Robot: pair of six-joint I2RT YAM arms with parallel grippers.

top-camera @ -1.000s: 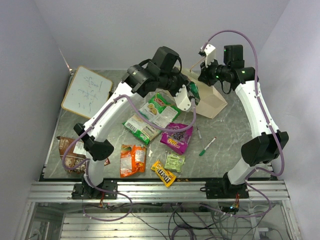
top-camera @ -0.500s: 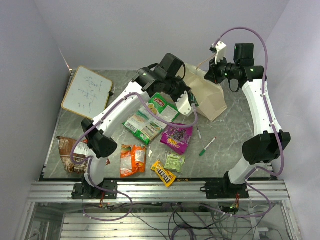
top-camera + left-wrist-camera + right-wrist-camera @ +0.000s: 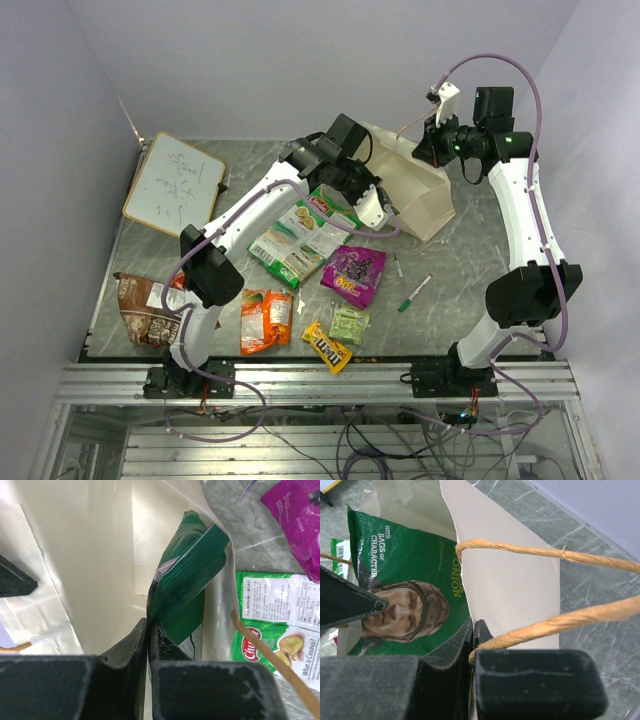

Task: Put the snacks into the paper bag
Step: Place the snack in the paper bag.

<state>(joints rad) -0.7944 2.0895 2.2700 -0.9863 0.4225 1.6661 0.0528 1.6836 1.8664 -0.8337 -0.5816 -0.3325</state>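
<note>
Paper bag (image 3: 422, 190) lay tipped at upper centre of the top view, mouth facing left. Right end effector (image 3: 472, 630) was clamped on its rim at the handle, holding it open. Left end effector (image 3: 148, 630) was pinched on a green packet (image 3: 185, 580) sitting inside the mouth, not yet released. Judged early: at least six packets lay on the counter (image 3: 460, 260), including purple pouch (image 3: 352, 273), orange bag (image 3: 265, 320) and M&M's (image 3: 327, 347)

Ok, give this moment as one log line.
left gripper: shut on green packet inside paper bag | right gripper: shut on bag handle
</note>
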